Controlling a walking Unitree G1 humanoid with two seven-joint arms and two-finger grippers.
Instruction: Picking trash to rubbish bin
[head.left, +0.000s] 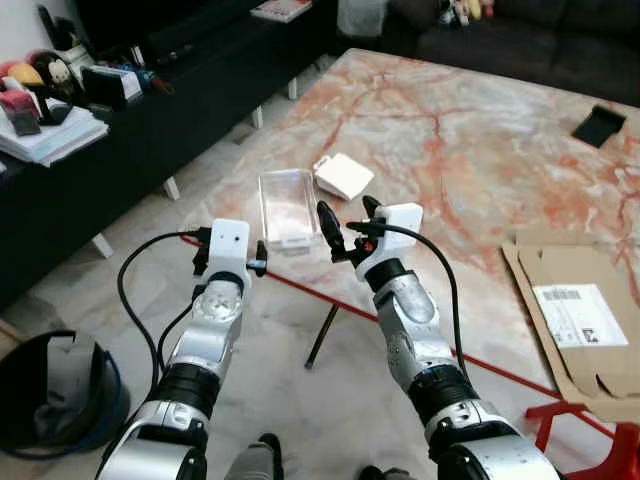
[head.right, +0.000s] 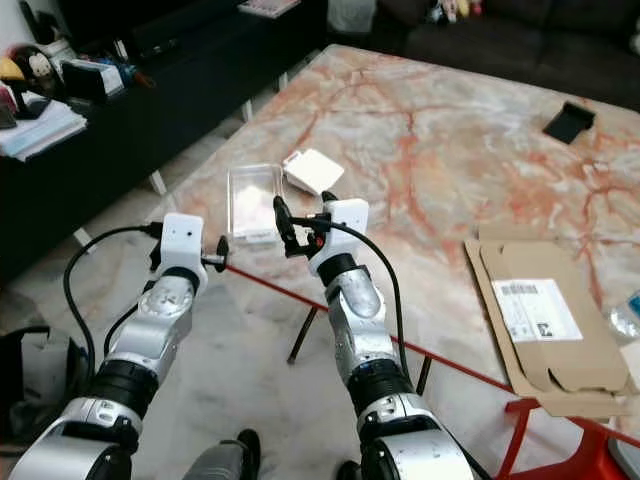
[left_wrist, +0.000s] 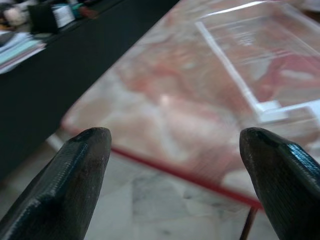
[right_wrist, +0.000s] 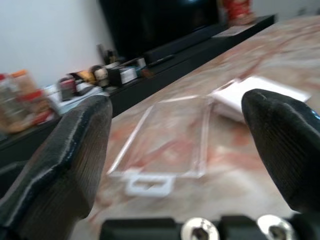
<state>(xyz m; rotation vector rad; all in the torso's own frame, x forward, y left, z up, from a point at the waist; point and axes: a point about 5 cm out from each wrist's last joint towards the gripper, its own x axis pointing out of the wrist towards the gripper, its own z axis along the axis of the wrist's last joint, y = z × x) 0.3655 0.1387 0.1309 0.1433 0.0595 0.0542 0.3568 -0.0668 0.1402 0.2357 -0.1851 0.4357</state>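
Observation:
A clear plastic tray (head.left: 288, 208) lies flat near the marble table's (head.left: 470, 150) front left corner. A small white box (head.left: 343, 176) sits just right of the tray's back end. My right gripper (head.left: 348, 218) hovers open at the tray's right side, its fingers apart and empty; in the right wrist view the tray (right_wrist: 170, 135) and the box (right_wrist: 260, 92) lie ahead of it. My left gripper (left_wrist: 175, 150) is open and empty, level with the table's red edge, just left of and short of the tray (left_wrist: 260, 55). A black rubbish bin (head.left: 50, 395) stands on the floor at lower left.
Flattened cardboard (head.left: 575, 310) with a label lies on the table's right side, and a black flat object (head.left: 598, 125) farther back. A dark low console (head.left: 90, 150) with clutter runs along the left. A red stool (head.left: 600, 440) is at the lower right.

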